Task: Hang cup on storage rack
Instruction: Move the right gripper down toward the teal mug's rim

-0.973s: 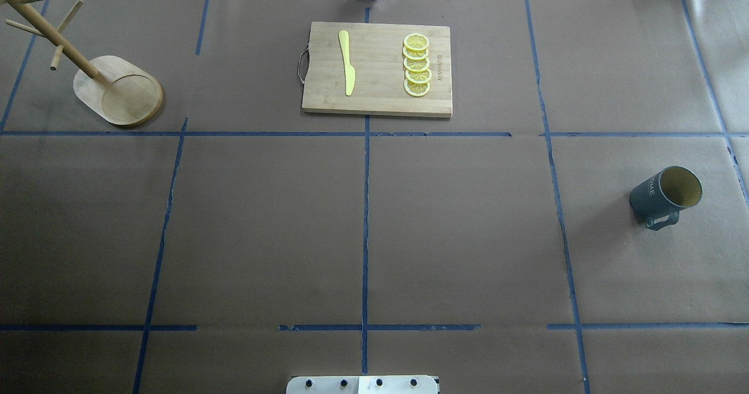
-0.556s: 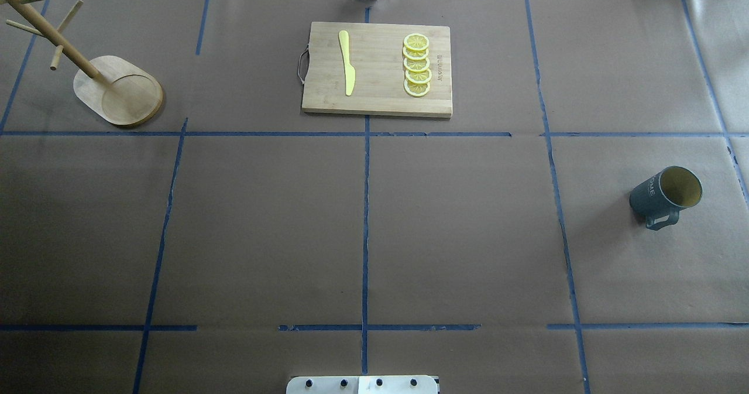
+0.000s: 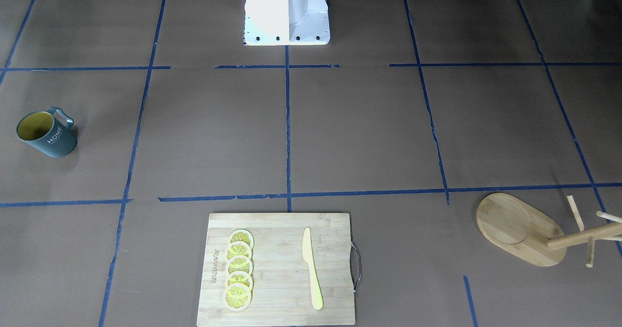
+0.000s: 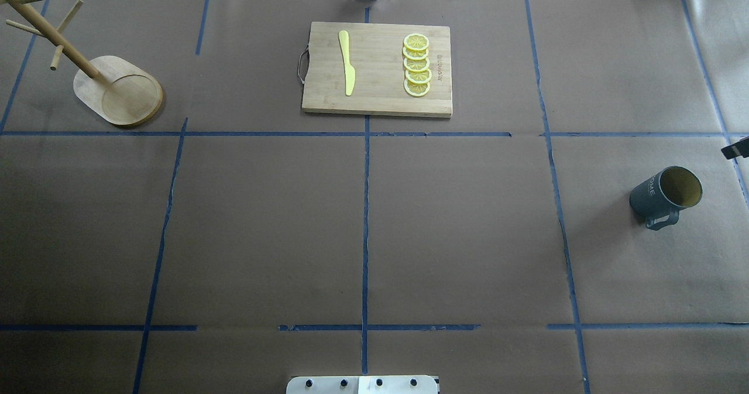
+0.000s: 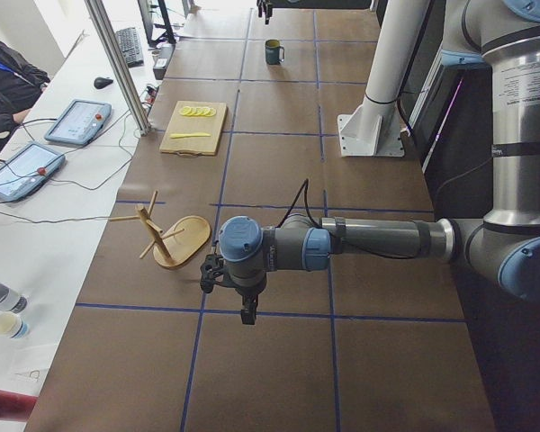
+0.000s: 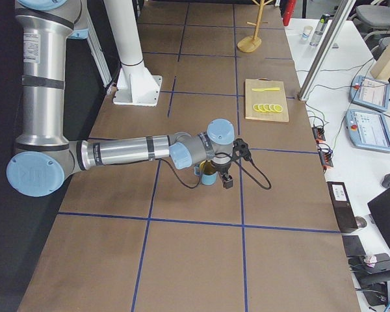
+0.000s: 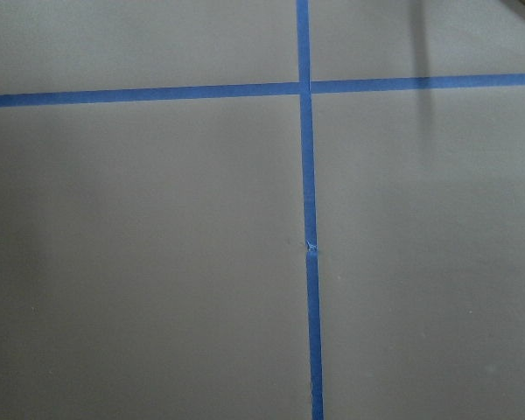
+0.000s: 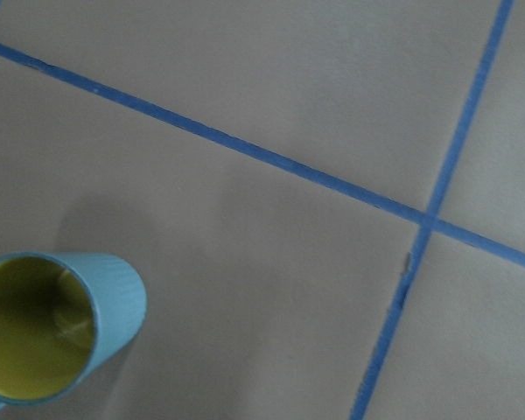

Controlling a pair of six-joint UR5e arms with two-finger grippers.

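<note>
The cup (image 4: 666, 195) is a dark teal-grey mug with a yellow inside and "HOME" lettering. It stands upright at the table's right side, handle toward the robot, and also shows in the front view (image 3: 47, 135) and the right wrist view (image 8: 54, 337). The storage rack (image 4: 119, 89), a bamboo mug tree with bare pegs, stands at the far left (image 3: 520, 230). My right gripper (image 6: 228, 182) hovers over the cup; only a dark tip (image 4: 735, 148) shows in the overhead view. My left gripper (image 5: 244, 315) hangs near the rack (image 5: 175, 243). I cannot tell if either gripper is open or shut.
A bamboo cutting board (image 4: 380, 95) lies at the far middle with a yellow knife (image 4: 347, 63) and a row of lemon slices (image 4: 416, 65) on it. The robot's white base (image 3: 286, 11) stands at the near middle edge. Blue tape lines cross the brown table cover.
A dark tip of my right gripper has come into the overhead view at the right edge, just beyond the cup. The cup, the rack and the board have not moved.
</note>
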